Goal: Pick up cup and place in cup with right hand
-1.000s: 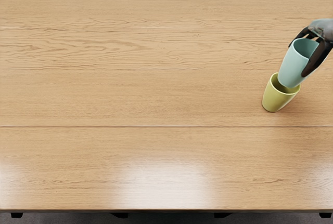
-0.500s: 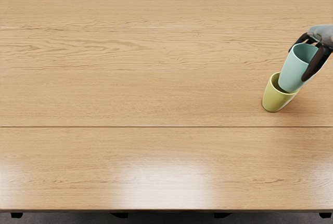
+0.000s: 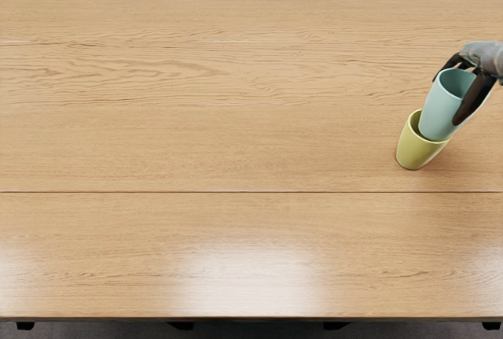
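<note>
No text, label, brand or number can be read — nor any sign — anywhere.

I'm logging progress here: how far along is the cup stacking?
Pickup looks done: the right hand grips the pale teal cup. Placing is underway: that cup's base is hidden behind the yellow-green cup's rim, apparently inside. Left, probably: settling it, then letting go, since fingers hold it.

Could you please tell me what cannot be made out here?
All in the head view:
Base of the light blue cup: hidden by the yellow-green cup.
Floor of the yellow-green cup: hidden by the other.
The arm of the right hand: cut off by the right edge.
Left hand: outside the frame.
</note>
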